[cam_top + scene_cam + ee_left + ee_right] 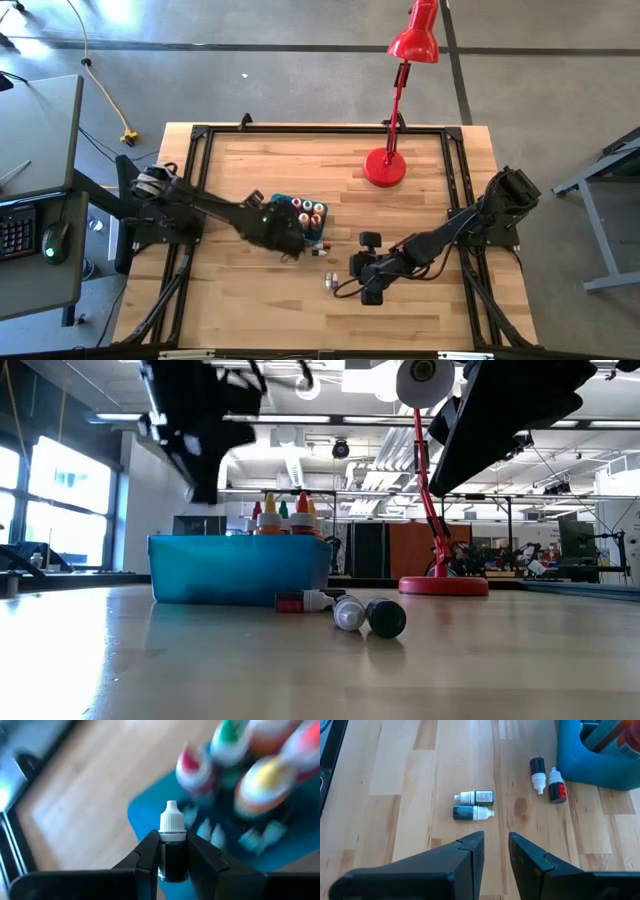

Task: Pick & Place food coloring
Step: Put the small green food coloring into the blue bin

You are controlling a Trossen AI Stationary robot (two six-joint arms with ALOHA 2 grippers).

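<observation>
A teal-blue tub (pixel 281 200) stands mid-table with red, green, orange and yellow food coloring bottles (pixel 260 775) upright in it. My left gripper (pixel 285 238) hangs over the tub's near corner, shut on a dark bottle (pixel 173 862) with a white cap. Two dark bottles (pixel 473 805) lie side by side on the wood just ahead of my right gripper (pixel 496 840), which hovers open with nothing between its fingers. A dark bottle and a red one (pixel 547 779) lie beside the tub's wall. My left gripper pinches the dark bottle's body (pixel 174 851) between its two fingers, just below the white cap (pixel 172 817). The fingers slant down and lie along the bottle, so the cap sticks out past the fingertips. The bottle is lifted clear, above the tub's corner.
A red desk lamp (pixel 385 165) stands on its round base at the table's far right. Black frame rails (pixel 200 180) run along the table's sides. Bare wood stretches to the left of the tub and along the near edge.
</observation>
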